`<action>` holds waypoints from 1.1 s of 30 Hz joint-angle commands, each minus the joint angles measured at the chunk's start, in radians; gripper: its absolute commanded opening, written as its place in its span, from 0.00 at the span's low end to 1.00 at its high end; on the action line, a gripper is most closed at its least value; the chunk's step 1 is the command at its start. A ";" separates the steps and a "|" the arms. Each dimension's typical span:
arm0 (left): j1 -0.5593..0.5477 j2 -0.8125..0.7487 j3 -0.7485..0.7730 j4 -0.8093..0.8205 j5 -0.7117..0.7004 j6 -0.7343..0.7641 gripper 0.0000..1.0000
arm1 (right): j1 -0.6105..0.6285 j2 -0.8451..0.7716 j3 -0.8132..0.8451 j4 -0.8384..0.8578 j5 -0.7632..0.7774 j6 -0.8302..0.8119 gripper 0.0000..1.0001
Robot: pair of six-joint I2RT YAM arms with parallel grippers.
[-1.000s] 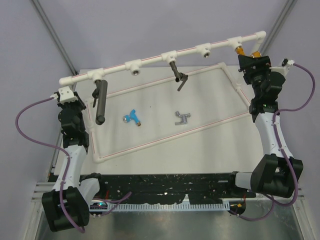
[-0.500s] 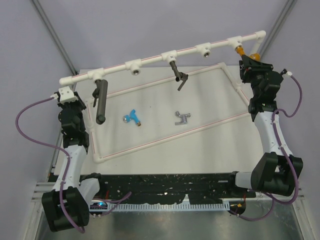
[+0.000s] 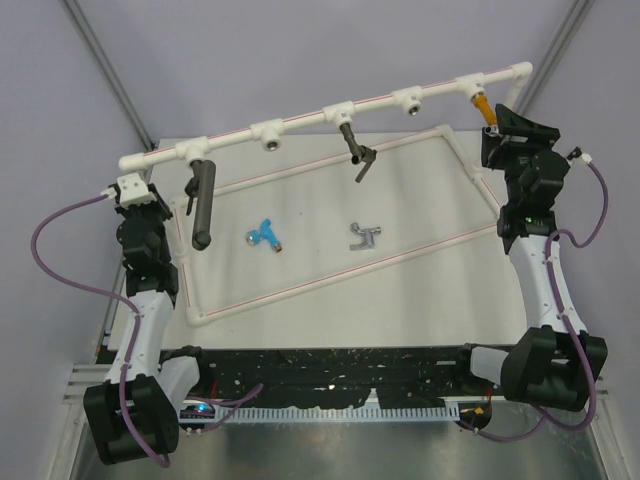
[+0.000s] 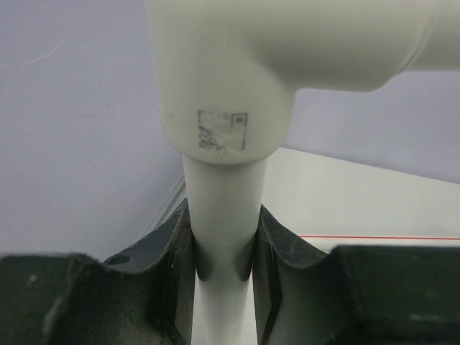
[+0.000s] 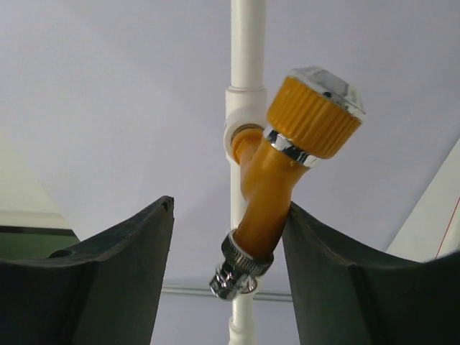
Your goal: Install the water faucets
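The orange-gold faucet hangs from the rightmost socket of the white pipe; in the right wrist view the faucet points its metal spout down. My right gripper is open around it: the faucet lies against the right finger, and the left finger stands apart. The blue faucet and the silver-grey faucet lie on the table. My left gripper is shut on the pipe frame's upright post, just below an elbow joint.
A long dark grey cylinder hangs from a left socket, and a dark lever fitting from a middle socket. The lower white pipe rectangle lies on the table around the loose faucets.
My right gripper has turned and shifted slightly right and back at the orange faucet. The left arm and the loose faucets have not moved.
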 commanded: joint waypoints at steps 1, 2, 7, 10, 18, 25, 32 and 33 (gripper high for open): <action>-0.023 -0.023 -0.002 0.024 0.043 -0.022 0.00 | -0.002 -0.112 -0.052 0.114 0.065 -0.173 0.70; -0.025 -0.023 -0.004 0.024 0.042 -0.022 0.00 | -0.003 -0.123 -0.063 0.114 0.068 -0.225 0.72; -0.029 -0.024 -0.007 0.024 0.035 -0.022 0.00 | -0.003 -0.267 -0.164 0.087 0.082 -0.526 0.95; -0.035 -0.020 -0.006 0.026 0.028 -0.024 0.00 | 0.003 -0.361 -0.183 0.002 0.162 -0.712 0.95; -0.052 -0.023 -0.013 0.034 0.005 -0.027 0.00 | 0.041 -0.572 -0.226 -0.092 0.145 -1.375 0.95; -0.054 -0.043 -0.022 0.028 -0.004 -0.024 0.00 | 0.099 -0.628 -0.292 -0.050 0.134 -1.775 0.95; -0.054 -0.057 -0.025 0.014 -0.008 -0.025 0.00 | 0.227 -0.579 -0.392 0.186 0.162 -2.188 0.95; -0.054 -0.055 -0.022 0.015 -0.001 -0.025 0.00 | 0.227 -0.561 -0.414 0.220 0.165 -2.214 0.95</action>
